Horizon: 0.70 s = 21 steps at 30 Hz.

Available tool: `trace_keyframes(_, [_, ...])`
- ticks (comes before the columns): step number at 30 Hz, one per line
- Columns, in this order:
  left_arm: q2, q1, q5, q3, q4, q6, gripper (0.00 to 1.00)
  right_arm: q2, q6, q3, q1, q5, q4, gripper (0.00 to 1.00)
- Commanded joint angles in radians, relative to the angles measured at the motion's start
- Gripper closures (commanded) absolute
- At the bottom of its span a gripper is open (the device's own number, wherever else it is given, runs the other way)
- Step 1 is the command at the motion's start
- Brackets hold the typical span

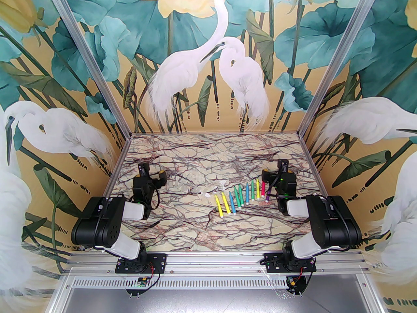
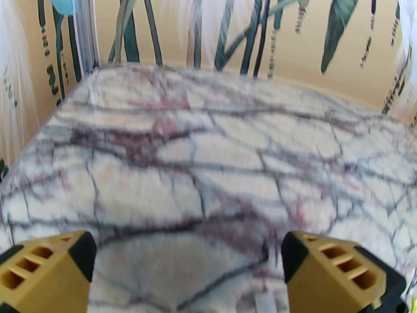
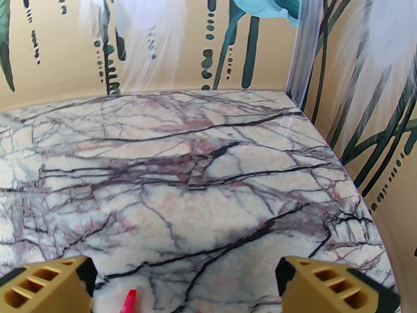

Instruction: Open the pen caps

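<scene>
Several pens (image 1: 242, 197) lie side by side in a slanted row right of the table's middle, with yellow, blue, green, pink and purple bodies and bare coloured tips pointing away. Several clear pen caps (image 1: 203, 191) lie loose just left of the row, faint against the marble. My left gripper (image 1: 151, 174) hovers open over the left part of the table, nothing between its fingers (image 2: 58, 266). My right gripper (image 1: 276, 174) stands open just behind the row's right end. A pink pen tip (image 3: 130, 300) shows near its left finger (image 3: 55, 285).
The marble-patterned table (image 1: 208, 155) is boxed in by painted walls on three sides with metal posts at the far corners. Both arm bases sit at the near edge. The far half of the table holds nothing. A pale clear piece (image 2: 264, 302) lies between the left fingers' bases.
</scene>
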Motion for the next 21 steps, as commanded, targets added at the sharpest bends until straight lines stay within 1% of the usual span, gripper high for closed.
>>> trace_keyframes(1, [-0.005,0.011,0.029,0.016,-0.011,-0.006,0.00,-0.005,0.022,0.018,-0.009,-0.025,0.023,0.01])
trace_keyframes(21, [-0.006,0.012,0.027,0.012,-0.002,-0.002,0.00,-0.002,0.016,0.019,-0.008,-0.036,0.021,0.01])
